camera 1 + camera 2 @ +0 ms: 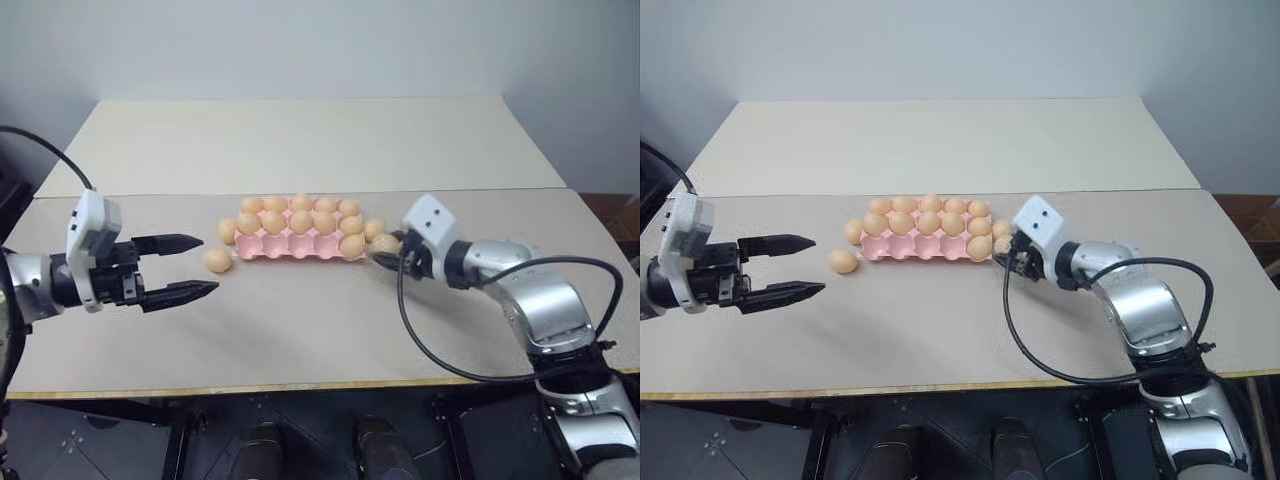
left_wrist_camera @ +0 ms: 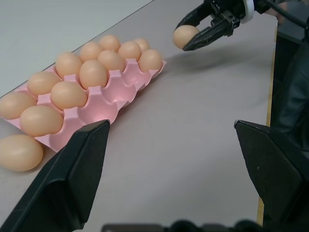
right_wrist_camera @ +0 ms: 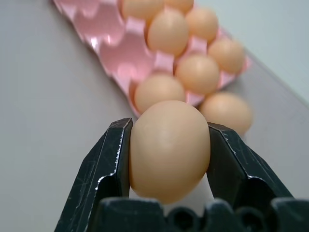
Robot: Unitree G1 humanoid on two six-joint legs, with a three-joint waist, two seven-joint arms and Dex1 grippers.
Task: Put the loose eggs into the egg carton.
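Observation:
The pink egg carton [image 1: 290,251] lies at the table's middle, its back rows full of tan eggs and several front cups bare. My right gripper [image 1: 381,252] hovers just off the carton's right end, shut on a loose egg [image 3: 169,150]. Another loose egg [image 1: 374,229] rests on the table by that end. Two more lie at the left: one egg [image 1: 227,231] against the carton's end, one egg [image 1: 217,261] in front of it. My left gripper [image 1: 197,266] is open with nothing between its fingers, pointing at that front egg from a short way to its left.
The carton sits on a beige table [image 1: 300,330] whose front edge runs close to me. A second, paler table [image 1: 300,140] adjoins it behind. A black cable [image 1: 430,350] loops from my right wrist over the table's front right.

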